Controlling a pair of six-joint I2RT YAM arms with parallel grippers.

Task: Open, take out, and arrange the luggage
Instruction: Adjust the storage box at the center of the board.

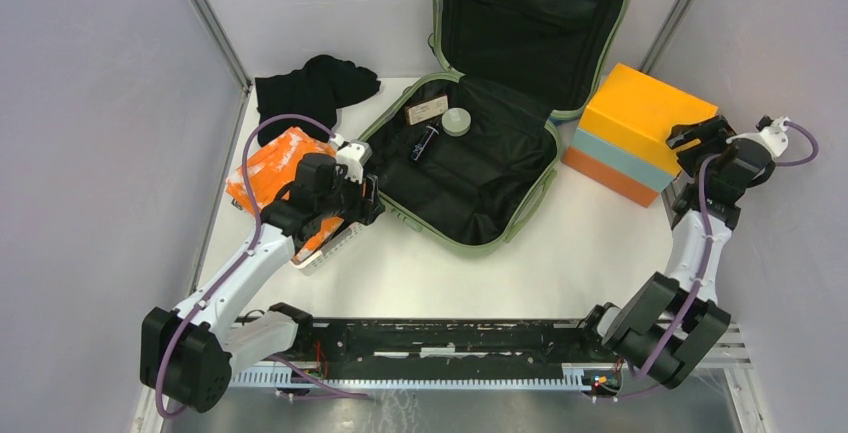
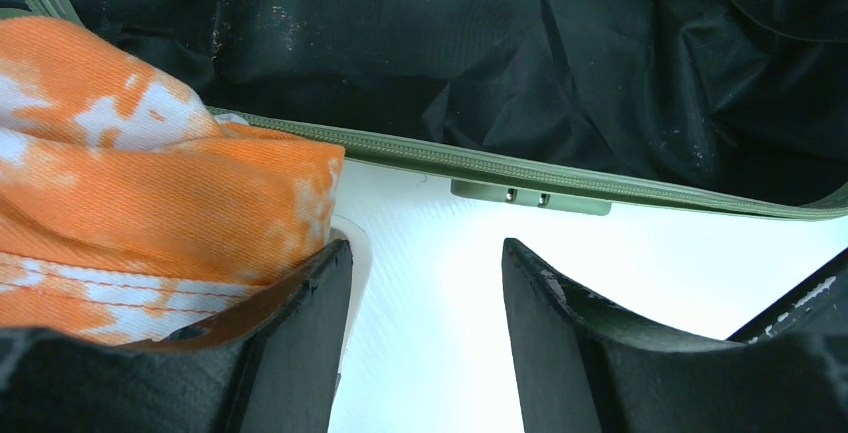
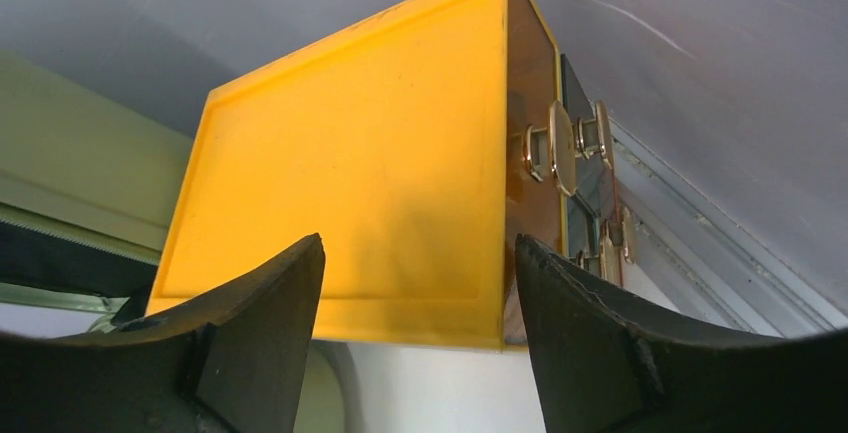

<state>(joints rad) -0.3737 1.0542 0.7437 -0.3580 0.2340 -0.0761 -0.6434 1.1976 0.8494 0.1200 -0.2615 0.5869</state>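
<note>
Lying open just ahead of our left claw (image 1: pixel 368 201), the large sage-green hard-shell suitcase (image 1: pixel 485 178) had its lid raised toward the back wall and its black fabric lining showing. Inside the lower half, farther from that claw, we saw a small tan card (image 1: pixel 427 110), a round pale-grey jar (image 1: pixel 456 121) and a short dark tube (image 1: pixel 423 141), all close together. In the left wrist view the suitcase's green zip edge (image 2: pixel 500 168) ran across just beyond the fingertips. Our left claw stood moderately wide with nothing between its fingers, only bare white table (image 2: pixel 430 353). Against its left finger lay a folded orange-and-white tie-dyed cloth (image 2: pixel 150 183), resting on a white perforated plastic basket (image 1: pixel 325 253). Beyond that claw and off to its left sat a crumpled black garment (image 1: pixel 315 88). Well apart, on the suitcase's other side, our right claw (image 1: pixel 695 138) was spread wide and gripped nothing, pointing at a rectangular orange and light-blue box (image 3: pixel 350 183) directly ahead, gold latches (image 3: pixel 555 143) on its side.
</note>
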